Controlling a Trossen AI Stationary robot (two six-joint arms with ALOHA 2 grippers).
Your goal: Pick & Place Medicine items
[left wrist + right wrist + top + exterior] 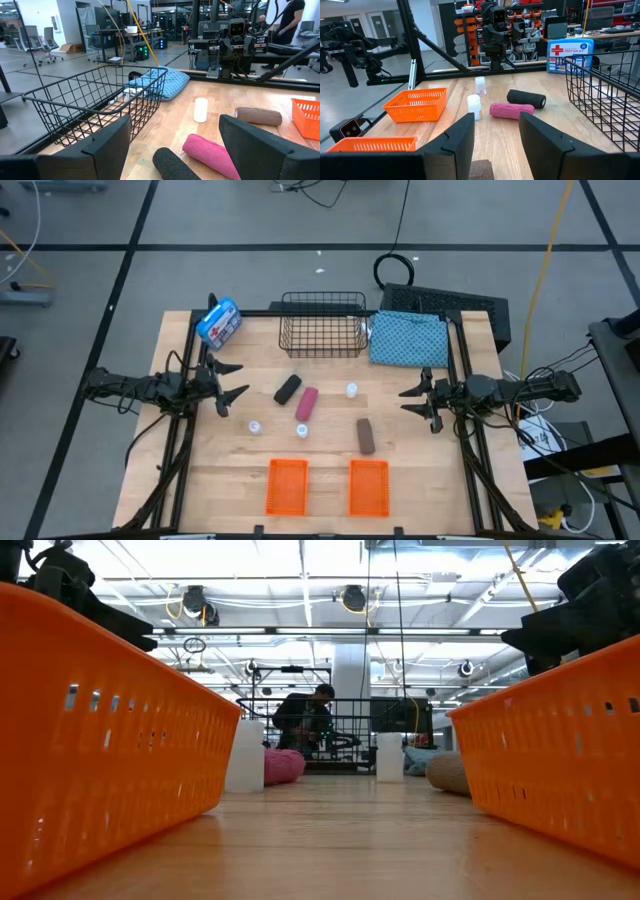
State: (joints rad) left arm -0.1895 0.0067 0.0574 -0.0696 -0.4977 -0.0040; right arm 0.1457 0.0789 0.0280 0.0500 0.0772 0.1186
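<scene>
On bare wood, fuzzy pink roll [306, 404], both pincers [228, 382] [414, 399] spread apart

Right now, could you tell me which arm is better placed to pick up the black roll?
Probably the left: its open hand sits nearer the black roll, while the right hand waits across the table.

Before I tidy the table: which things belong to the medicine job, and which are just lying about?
For the job:
white bottles
black roll
pink roll
brown roll

Lying about:
first aid kit
blue cloth

Unclear: wire basket, orange baskets.
</scene>
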